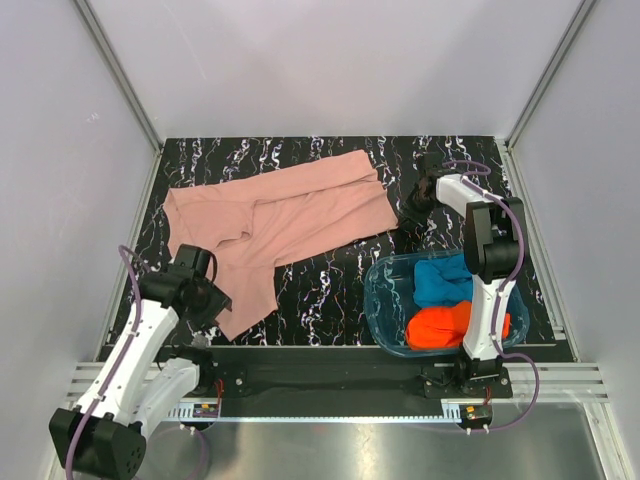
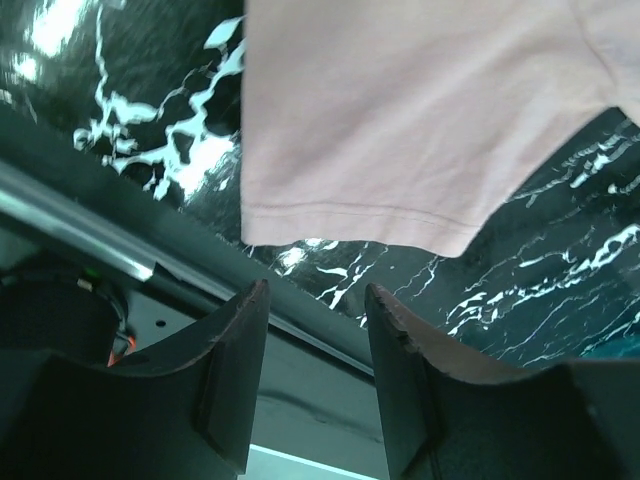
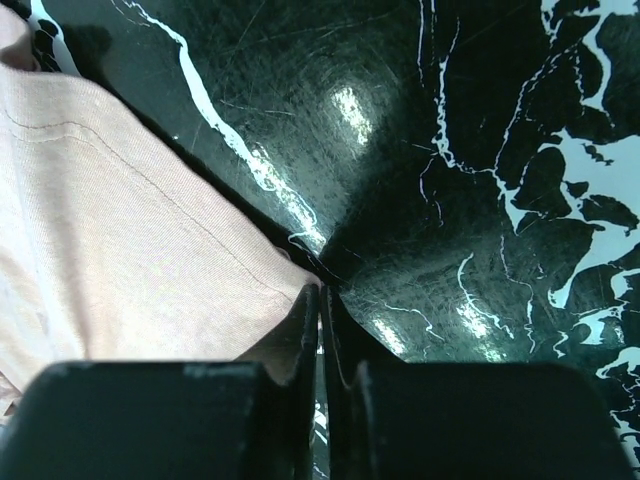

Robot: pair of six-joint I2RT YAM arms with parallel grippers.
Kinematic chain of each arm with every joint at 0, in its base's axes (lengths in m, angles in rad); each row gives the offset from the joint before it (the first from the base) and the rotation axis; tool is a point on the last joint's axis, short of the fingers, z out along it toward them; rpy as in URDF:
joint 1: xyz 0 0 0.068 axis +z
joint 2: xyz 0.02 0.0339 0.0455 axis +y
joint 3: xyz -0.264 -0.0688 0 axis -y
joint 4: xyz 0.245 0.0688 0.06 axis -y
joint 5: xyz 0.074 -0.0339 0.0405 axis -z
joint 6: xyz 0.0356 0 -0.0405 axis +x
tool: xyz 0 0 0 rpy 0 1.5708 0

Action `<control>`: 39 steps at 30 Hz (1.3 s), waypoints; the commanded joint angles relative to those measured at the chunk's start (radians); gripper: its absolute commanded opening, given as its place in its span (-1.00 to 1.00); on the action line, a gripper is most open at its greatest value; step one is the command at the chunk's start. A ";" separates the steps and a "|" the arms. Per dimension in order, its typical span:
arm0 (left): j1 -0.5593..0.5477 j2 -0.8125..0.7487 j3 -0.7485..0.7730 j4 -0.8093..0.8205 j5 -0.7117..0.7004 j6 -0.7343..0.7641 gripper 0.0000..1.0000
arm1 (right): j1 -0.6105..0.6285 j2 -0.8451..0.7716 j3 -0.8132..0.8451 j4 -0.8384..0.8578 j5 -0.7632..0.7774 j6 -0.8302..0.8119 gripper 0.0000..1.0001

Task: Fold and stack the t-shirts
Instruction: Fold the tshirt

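Black marbled surface [image 1: 330, 305] fills the walled cell, and most of it on the side away from the plastic tub [image 1: 373, 290] is covered by the dusty-pink t-shirt [image 1: 290, 220]. It lies open but rumpled, with a crease running through its middle and one flap reaching down toward the left arm. The tub is translucent blue and sits beside the right arm's base. Inside it are the blue t-shirt [image 1: 443, 280], on the far side, and the orange-red t-shirt [image 1: 437, 328], on the near side; neither is folded.

Your right gripper [image 3: 320, 310] is just beyond the tub's far rim, at the corner of the pink shirt nearest the tub. Its jaws are pressed together, and the cloth tapers right into the tips, so it appears to be pinching that corner. Your left gripper [image 2: 318, 345] is well away from the tub, jaws moderately apart with nothing between them. The shirt's stitched hem lies just ahead of the fingertips [image 2: 250, 300], not touching them.

You look to be laying the first shirt flat before any fold. Next, ease the left gripper forward over that hem and close on it. Then draw both arms apart to pull out the crease.
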 commanded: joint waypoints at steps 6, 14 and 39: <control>0.006 -0.001 -0.097 -0.050 0.010 -0.286 -0.07 | -0.005 0.009 0.015 0.014 -0.006 -0.036 -0.92; 0.006 0.016 -0.183 0.053 -0.026 -0.343 0.00 | -0.006 0.012 0.006 0.023 -0.024 -0.047 -0.96; 0.004 0.058 -0.312 0.215 -0.015 -0.441 -0.85 | -0.017 -0.007 0.037 -0.012 -0.050 -0.065 -1.00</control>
